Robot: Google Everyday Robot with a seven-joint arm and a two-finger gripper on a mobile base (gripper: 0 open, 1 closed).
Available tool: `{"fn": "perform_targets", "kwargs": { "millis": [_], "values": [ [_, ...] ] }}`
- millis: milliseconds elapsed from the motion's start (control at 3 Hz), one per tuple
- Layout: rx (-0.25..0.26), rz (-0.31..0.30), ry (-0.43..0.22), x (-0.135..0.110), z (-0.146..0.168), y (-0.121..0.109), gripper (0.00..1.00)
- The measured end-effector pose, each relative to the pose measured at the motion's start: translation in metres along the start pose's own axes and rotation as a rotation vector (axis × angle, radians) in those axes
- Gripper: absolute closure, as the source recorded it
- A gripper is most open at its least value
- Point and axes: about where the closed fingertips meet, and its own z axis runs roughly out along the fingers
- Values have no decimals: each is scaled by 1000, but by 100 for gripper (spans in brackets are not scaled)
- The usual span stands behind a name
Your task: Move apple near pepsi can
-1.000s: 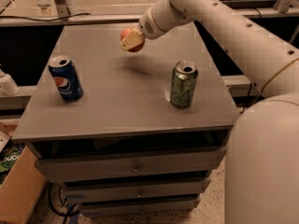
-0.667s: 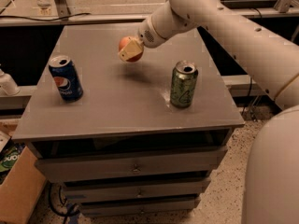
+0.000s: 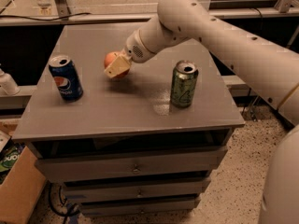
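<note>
The apple (image 3: pixel 111 59) is small, round and red-orange, held in my gripper (image 3: pixel 117 67) just above the grey tabletop, left of centre. The gripper is shut on the apple and its cream fingers cover the apple's right and lower side. The pepsi can (image 3: pixel 66 77) is dark blue with a red, white and blue logo and a silver top. It stands upright near the table's left edge, about a can's width to the left of the apple. My white arm reaches in from the upper right.
A green can (image 3: pixel 183 84) with black markings stands upright right of centre. The grey table (image 3: pixel 140 111) has drawers below its front edge. A cardboard box (image 3: pixel 14 181) sits on the floor at lower left. A white bottle (image 3: pixel 7 83) stands beyond the left edge.
My gripper has carried the apple down and to the left, toward the pepsi can. Both cans have stayed in place.
</note>
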Motion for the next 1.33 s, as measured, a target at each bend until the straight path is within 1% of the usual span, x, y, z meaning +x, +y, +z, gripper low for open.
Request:
{"fn": "perform_targets", "kwargs": {
  "millis": [333, 667, 1000, 1333],
  "values": [
    [-32, -32, -46, -19, 2, 20, 100],
    [-41, -98, -79, -36, 3, 42, 100],
    [-50, -124, -87, -35, 8, 58, 100],
    [-66, -145, -86, -25, 19, 72, 100]
  ]
}}
